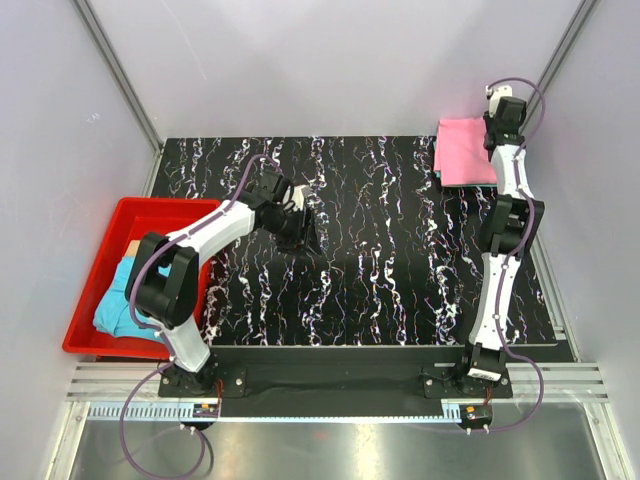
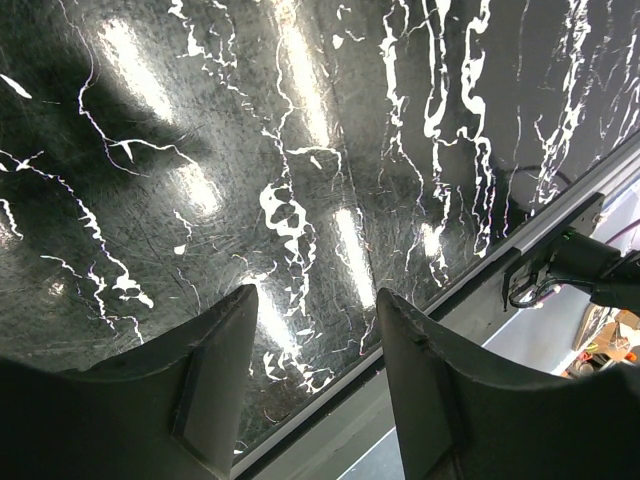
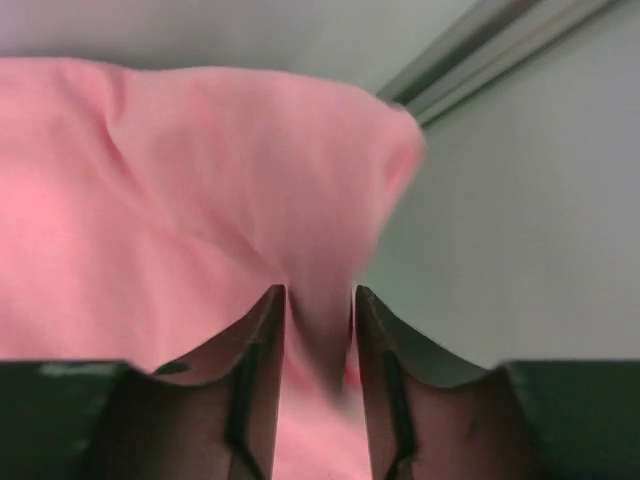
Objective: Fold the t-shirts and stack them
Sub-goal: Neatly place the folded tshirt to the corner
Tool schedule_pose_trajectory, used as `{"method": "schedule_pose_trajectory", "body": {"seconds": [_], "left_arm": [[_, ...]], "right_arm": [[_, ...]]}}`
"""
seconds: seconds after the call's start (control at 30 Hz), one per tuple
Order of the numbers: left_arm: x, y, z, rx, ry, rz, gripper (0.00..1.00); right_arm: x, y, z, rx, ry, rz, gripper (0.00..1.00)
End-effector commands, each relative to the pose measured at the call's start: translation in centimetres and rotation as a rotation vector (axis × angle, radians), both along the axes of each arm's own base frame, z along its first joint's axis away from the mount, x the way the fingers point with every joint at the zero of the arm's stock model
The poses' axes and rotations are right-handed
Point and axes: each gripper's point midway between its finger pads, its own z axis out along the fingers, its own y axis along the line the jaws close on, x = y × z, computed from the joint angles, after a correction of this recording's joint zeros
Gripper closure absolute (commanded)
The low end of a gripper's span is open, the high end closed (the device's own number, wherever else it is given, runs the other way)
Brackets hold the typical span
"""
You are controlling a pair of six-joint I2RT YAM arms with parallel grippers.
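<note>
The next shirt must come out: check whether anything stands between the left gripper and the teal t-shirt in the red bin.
Only the table-side wall of the red bin and the left arm itself lie between the open left gripper and the teal t-shirt; nothing else visible.

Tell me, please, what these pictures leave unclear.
Right wrist: blur hides whether the right gripper grips the pink shirt or merely straddles it.
Top view: its tips are hidden under its wrist.
Top view: the left arm covers part of the teal shirt in the bin; any shirts beneath are unseen.
</note>
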Motion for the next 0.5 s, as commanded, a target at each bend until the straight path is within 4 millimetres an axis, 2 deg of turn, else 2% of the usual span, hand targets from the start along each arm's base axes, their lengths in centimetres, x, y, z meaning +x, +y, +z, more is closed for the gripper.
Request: {"method": "schedule_pose_trajectory", "body": {"seconds": [0.0, 0.03, 0.07, 0.1, 0.17, 0.2, 0.23, 0.33, 0.37, 0.4, 0.43, 0.47], "left_arm": [[0.3, -0.7, 1.0, -0.039, -0.022, -0.029, 0.43], [0.3, -0.8, 1.0, -0.04, -0.022, -0.029, 0.43], [0.3, -0.7, 1.0, -0.037, -0.02, -0.027, 0.43], [0.2, -0.7, 1.2, -0.037, -0.026, -0.027, 0.42], [0.4, -0.6, 1.3, -0.032, -0.041, -0.021, 0.42], [0.5, -0.6, 1.6, -0.035, -0.049, -0.019, 0.42], [0.6, -0.6, 1.8, -0.035, -0.056, -0.019, 0.42], [0.6, -0.8, 2.6, -0.049, -0.078, -0.021, 0.41], [0.6, -0.8, 2.6, -0.053, -0.079, -0.022, 0.41], [0.5, -0.8, 3.0, -0.061, -0.086, -0.025, 0.41], [0.4, -0.9, 3.0, -0.064, -0.083, -0.026, 0.41], [0.3, -0.9, 3.2, -0.068, -0.086, -0.027, 0.41]], "right_arm": [[1.4, -2.9, 3.1, -0.09, -0.144, -0.077, 0.54], [1.8, -3.1, 3.0, -0.099, -0.16, -0.081, 0.42], [2.0, -3.2, 3.6, -0.106, -0.186, -0.085, 0.25], [2.1, -3.3, 3.8, -0.109, -0.19, -0.091, 0.19], [1.5, -3.3, 5.5, -0.084, -0.221, -0.118, 0.12], [1.3, -3.1, 6.1, -0.051, -0.247, -0.135, 0.01], [0.3, -2.9, 7.2, -0.03, -0.251, -0.145, 0.0], [-0.8, -0.7, 8.6, 0.096, -0.27, -0.108, 0.0], [-1.0, 0.4, 8.3, 0.139, -0.251, -0.076, 0.0], [-1.4, 1.6, 9.7, 0.179, -0.272, -0.056, 0.02], [-1.9, 2.5, 7.9, 0.212, -0.23, -0.042, 0.04], [-1.9, 3.7, 7.3, 0.242, -0.213, 0.001, 0.08]]}}
